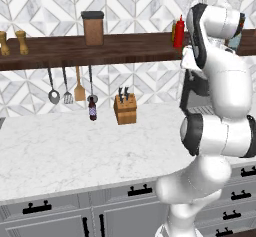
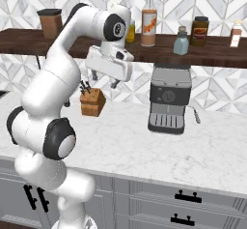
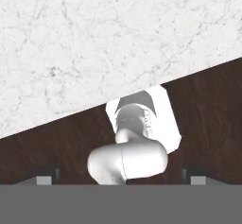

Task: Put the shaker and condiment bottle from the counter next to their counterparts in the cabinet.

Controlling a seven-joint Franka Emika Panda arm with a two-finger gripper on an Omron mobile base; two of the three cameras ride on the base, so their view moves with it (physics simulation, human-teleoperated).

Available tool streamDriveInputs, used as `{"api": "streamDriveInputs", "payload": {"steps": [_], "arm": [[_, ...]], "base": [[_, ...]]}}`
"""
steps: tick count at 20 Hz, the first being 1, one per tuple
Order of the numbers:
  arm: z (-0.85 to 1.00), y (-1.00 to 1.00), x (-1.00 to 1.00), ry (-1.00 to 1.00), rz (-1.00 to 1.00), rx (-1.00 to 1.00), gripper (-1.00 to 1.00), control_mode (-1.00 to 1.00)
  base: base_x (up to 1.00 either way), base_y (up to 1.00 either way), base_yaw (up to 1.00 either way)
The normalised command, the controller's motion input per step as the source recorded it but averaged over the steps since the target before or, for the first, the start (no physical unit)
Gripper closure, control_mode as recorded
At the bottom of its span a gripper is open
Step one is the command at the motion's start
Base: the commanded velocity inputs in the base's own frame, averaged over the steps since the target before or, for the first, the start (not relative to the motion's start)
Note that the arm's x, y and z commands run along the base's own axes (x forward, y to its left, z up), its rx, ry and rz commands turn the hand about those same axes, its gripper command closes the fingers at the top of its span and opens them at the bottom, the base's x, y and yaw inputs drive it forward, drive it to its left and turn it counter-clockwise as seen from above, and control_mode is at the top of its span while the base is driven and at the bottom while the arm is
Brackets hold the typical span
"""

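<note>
The red condiment bottle (image 1: 179, 31) stands upright on the cabinet (image 1: 130, 48), a dark wooden shelf plank, right beside a yellow bottle (image 1: 173, 31). Farther right on the cabinet (image 2: 212, 54), the pale blue shaker (image 2: 181, 42) stands between a tall clear bottle (image 2: 148, 22) and a dark jar (image 2: 200, 30). My gripper (image 2: 104, 79) hangs just below the shelf's front edge, pointing straight down over the counter. It is open and holds nothing. In the hand view its fingertips (image 3: 45, 179) sit wide apart above white marble counter and dark floor.
A knife block (image 2: 92, 102) stands on the counter just below the gripper, and a coffee machine (image 2: 168, 100) to its right. A dark purple bottle (image 1: 92, 108) and hanging utensils (image 1: 65, 88) are at the back wall. Two wooden mills (image 1: 21, 42) and a brown canister (image 1: 93, 27) occupy the shelf's left.
</note>
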Motion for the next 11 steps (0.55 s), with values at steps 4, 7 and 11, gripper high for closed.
{"api": "streamDriveInputs", "payload": {"steps": [4,7,11], "arm": [[-0.99,0.19,-1.0,-0.31,0.0,-0.13,-1.0,-1.0],[-0.85,0.12,-1.0,-0.32,0.0,-0.1,-1.0,-1.0],[-0.67,0.04,-1.0,-0.31,0.0,-0.06,-1.0,-1.0]], "base": [[0.0,0.0,0.0],[0.0,0.0,0.0],[0.0,0.0,0.0]]}}
